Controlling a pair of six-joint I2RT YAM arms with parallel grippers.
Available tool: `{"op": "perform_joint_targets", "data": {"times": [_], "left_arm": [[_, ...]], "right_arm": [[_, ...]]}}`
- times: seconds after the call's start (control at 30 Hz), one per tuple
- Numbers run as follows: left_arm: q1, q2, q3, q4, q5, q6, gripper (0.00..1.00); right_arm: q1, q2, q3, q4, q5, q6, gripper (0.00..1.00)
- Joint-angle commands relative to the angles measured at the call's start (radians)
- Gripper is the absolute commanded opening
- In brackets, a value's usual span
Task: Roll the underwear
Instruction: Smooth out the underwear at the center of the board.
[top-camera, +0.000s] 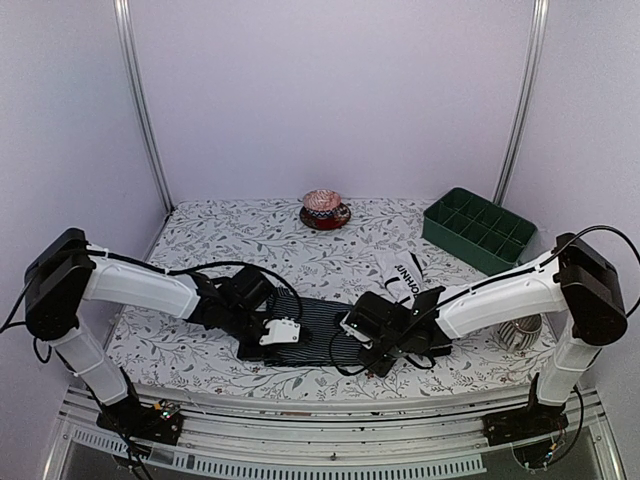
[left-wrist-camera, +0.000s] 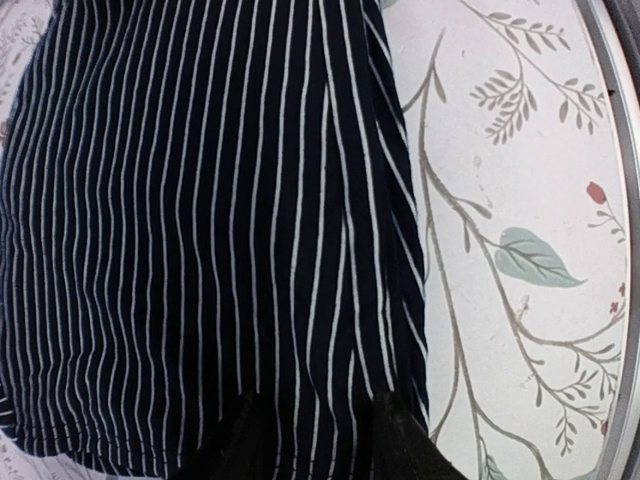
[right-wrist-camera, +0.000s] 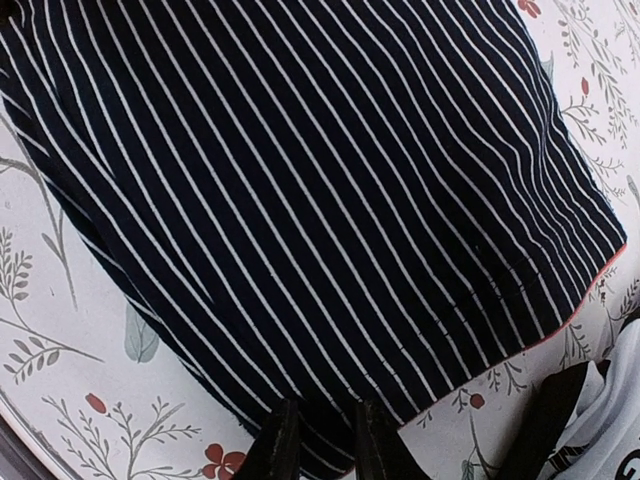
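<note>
Two pincers, left gripper (left-wrist-camera: 320, 442) and right gripper (right-wrist-camera: 322, 442), straddle one edge of the black, grey-striped cloth briefs (top-camera: 315, 320), lower centre overhead; jaws narrow, grip cannot be told. Pinch both corners evenly; roll straight.

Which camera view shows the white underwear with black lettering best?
The top external view: most of the white underwear shows there, lettering included. The right wrist view catches only a corner, lower right; the left wrist view shows none.
</note>
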Motion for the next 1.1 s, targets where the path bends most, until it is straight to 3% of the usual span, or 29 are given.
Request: {"op": "perform_joint_targets", "data": {"times": [0.0, 0.1, 0.23, 0.5, 0.57, 0.8, 1.07], "left_arm": [[-0.010, -0.011, -0.047, -0.095, -0.013, 0.030, 0.40], [-0.010, -0.019, -0.058, -0.109, -0.011, 0.037, 0.42], [-0.007, -0.035, -0.042, -0.114, -0.007, 0.035, 0.53], [0.012, -0.130, 0.038, -0.134, 0.012, 0.022, 0.95], [0.024, -0.155, 0.050, -0.138, 0.020, 0.028, 0.98], [0.134, -0.163, 0.091, -0.041, 0.055, 0.000, 0.95], [0.231, 0.035, 0.195, 0.075, 0.011, -0.110, 0.44]], "right_arm": [[-0.002, -0.017, -0.049, -0.038, -0.060, 0.009, 0.20], [-0.001, -0.037, -0.051, -0.029, -0.117, -0.003, 0.20], [-0.001, -0.067, -0.008, -0.019, -0.111, -0.009, 0.24], [-0.065, -0.132, 0.123, -0.041, -0.025, 0.050, 0.34], [-0.092, -0.129, 0.142, -0.036, -0.020, 0.061, 0.34], [-0.163, -0.047, 0.185, -0.019, 0.042, 0.097, 0.29], [-0.166, 0.128, 0.213, -0.029, 0.113, 0.118, 0.16]]}}
